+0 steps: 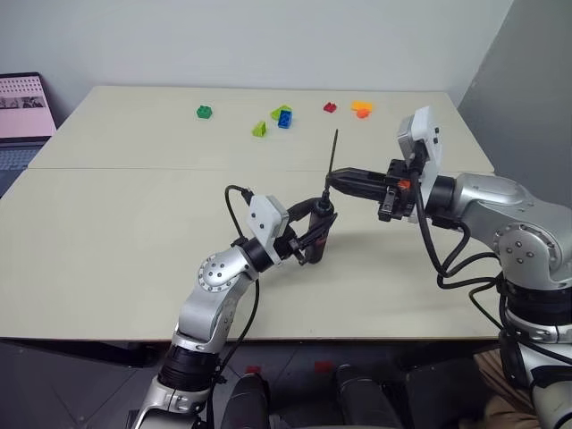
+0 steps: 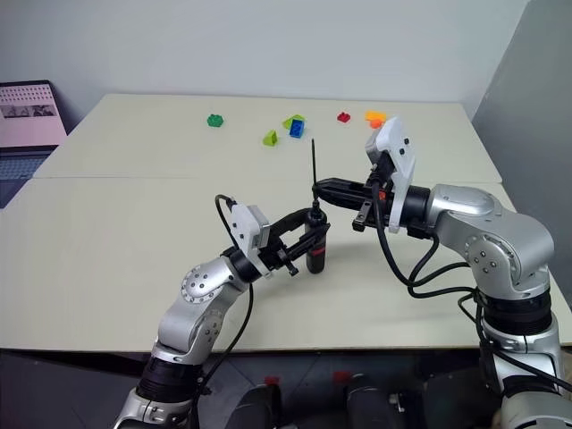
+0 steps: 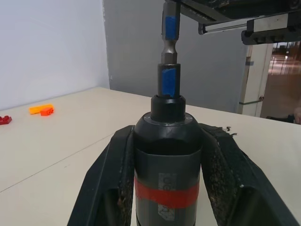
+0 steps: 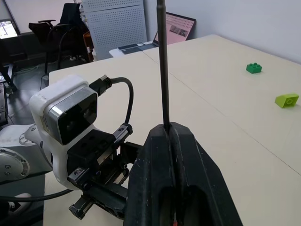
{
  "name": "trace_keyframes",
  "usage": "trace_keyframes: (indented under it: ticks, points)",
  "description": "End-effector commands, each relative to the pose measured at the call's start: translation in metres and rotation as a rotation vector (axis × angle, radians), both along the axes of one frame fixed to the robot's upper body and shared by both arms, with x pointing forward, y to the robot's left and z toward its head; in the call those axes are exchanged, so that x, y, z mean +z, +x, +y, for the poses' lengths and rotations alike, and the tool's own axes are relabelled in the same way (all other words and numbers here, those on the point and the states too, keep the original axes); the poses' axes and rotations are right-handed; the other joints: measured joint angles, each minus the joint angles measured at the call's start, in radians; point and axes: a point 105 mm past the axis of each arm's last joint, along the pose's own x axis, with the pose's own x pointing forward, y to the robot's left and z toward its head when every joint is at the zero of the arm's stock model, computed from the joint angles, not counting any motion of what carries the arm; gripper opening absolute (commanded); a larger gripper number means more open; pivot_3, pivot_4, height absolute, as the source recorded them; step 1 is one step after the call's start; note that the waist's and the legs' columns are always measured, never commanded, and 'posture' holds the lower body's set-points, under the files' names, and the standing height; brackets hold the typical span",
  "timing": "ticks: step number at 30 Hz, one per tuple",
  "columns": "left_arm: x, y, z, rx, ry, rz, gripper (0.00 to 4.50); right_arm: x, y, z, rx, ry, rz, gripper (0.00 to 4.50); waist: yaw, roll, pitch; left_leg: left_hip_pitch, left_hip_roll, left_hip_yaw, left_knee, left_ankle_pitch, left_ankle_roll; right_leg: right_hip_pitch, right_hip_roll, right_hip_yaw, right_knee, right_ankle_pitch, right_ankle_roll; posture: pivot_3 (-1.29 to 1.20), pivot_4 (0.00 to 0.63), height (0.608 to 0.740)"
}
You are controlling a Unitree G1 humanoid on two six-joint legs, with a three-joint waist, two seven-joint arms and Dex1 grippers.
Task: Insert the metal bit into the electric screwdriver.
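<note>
Left gripper [image 1: 315,234]: arm bent up from the near table edge, wrist angled forward and toward the right arm; two black fingers clamped on the slim black pen-shaped electric screwdriver [image 2: 316,243] with a red band, held upright above the table, socket end up.

Right gripper [image 2: 323,189]: arm reaches in level from the right side, fingers pointing toward the left arm, pressed together on the thin dark grey metal bit [image 2: 314,164], which stands vertical. Its long shank rises above the fingertips. Its lower hex end, marked with blue tape in the left wrist view, sits directly over and in the mouth of the screwdriver's socket; how deep it sits cannot be told.

Cream rectangular table [image 1: 125,232]: beneath both grippers, bare around them.

Small toy bricks, well beyond the grippers along the far edge: green brick [image 1: 205,112], lime wedge [image 1: 259,129], blue brick [image 1: 284,119], red brick [image 1: 330,107], orange brick [image 1: 362,108].

Pink-screened laptop [image 1: 22,105]: beyond the table's far left corner. Only the bit's lower end and the screwdriver's socket lie between the two grippers.
</note>
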Motion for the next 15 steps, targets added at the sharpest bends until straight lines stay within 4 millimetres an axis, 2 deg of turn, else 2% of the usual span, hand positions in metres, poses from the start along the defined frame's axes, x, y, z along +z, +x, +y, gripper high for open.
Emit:
trace_keyframes:
  ticks: [1,15]
  points:
    - [0.0042,-0.0008,0.0001,0.003,0.018,-0.035,1.64,-0.0072,-0.0014,0.0027,0.012,-0.038,0.031,0.0,0.0,0.0,0.0,0.0,0.0,0.0,0.0,0.0,0.0,0.0,0.0,0.0,0.0,0.0,0.0,0.0,0.15,0.74]
    - [0.0046,-0.0001,-0.0004,0.007,0.013,-0.036,1.64,-0.0138,0.0026,-0.0011,0.043,-0.043,0.042,0.0,0.0,0.0,-0.001,0.001,0.0,0.0,0.0,0.0,0.0,0.001,0.0,0.0,0.0,0.0,0.0,0.0,0.15,0.74]
